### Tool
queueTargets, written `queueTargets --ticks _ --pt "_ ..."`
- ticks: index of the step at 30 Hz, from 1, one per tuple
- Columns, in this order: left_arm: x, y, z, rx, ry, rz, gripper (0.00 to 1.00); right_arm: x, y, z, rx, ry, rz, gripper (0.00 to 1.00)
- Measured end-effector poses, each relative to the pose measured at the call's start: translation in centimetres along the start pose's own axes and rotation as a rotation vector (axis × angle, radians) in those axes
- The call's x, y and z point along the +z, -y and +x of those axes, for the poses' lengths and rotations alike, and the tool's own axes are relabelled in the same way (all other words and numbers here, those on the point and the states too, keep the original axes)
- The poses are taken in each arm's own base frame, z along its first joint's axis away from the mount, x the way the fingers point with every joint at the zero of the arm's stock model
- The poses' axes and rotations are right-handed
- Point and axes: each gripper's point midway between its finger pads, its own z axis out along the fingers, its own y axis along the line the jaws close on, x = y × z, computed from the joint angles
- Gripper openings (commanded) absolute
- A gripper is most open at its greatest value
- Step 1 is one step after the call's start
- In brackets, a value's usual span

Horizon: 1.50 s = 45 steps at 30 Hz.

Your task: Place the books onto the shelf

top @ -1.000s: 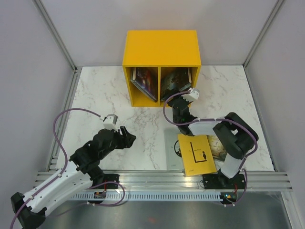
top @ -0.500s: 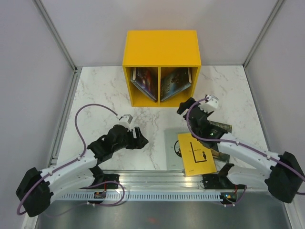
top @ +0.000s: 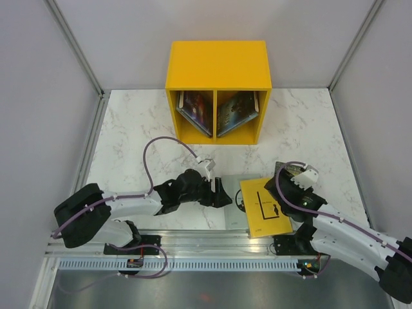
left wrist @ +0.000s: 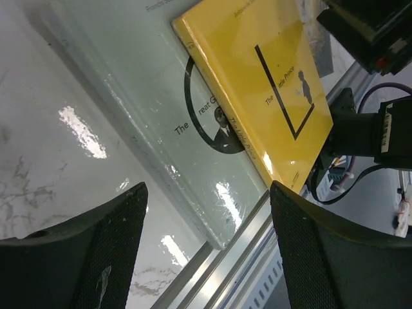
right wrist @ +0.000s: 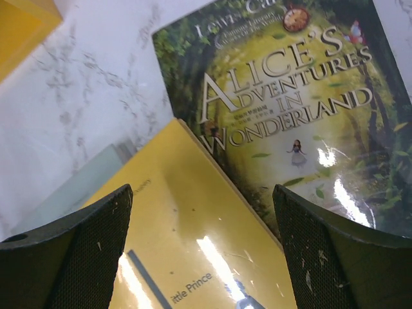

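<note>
Left wrist view shows the left gripper [left wrist: 206,193] with jaws spread and nothing between them, hovering over the pale book [left wrist: 129,96] that lies partly under the left edge of the yellow book [left wrist: 257,77]. The right gripper [right wrist: 201,193], jaws likewise apart and empty, hangs over the yellow book's far right corner, where the green Alice book [right wrist: 290,109] pokes out from beneath it. Well beyond the yellow book, at the back of the table [top: 141,129], the shelf [top: 217,64] holds dark-covered books [top: 196,111] leaning in both compartments.
</note>
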Motion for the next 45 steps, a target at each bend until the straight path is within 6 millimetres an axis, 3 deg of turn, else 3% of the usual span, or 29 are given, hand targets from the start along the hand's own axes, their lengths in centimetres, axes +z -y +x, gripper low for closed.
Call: queueTargets --ticks 6,17,22,26,34,40,45 --pt "1.5 0.7 1.0 -0.022 -0.028 0.033 0.79 1.3 1.9 3.3 -0.092 -0.096 0.122 0.92" --pt "2.9 1.5 1.8 -0.061 -0.044 0.086 0.78 1.0 -0.8 4.5 -0.045 -0.153 0.002 0.8" --pt "3.3 1.8 2.0 -0.081 -0.048 0.113 0.78 -0.8 -2.8 7.0 -0.007 -0.277 -0.135 0.71" --pt "3.3 1.7 2.0 -0.094 -0.04 0.119 0.77 -1.7 -3.2 8.6 0.02 -0.336 -0.188 0.68" --pt "2.7 1.0 1.9 -0.102 -0.016 0.094 0.77 -1.8 -4.1 9.4 0.008 -0.318 -0.22 0.59" --pt "1.2 -0.5 1.6 -0.108 0.037 0.046 0.77 -1.7 -6.2 10.5 -0.008 -0.307 -0.253 0.44" --pt "-0.1 -1.5 1.7 -0.112 0.074 0.033 0.75 -2.1 -7.6 11.4 -0.016 -0.313 -0.281 0.17"
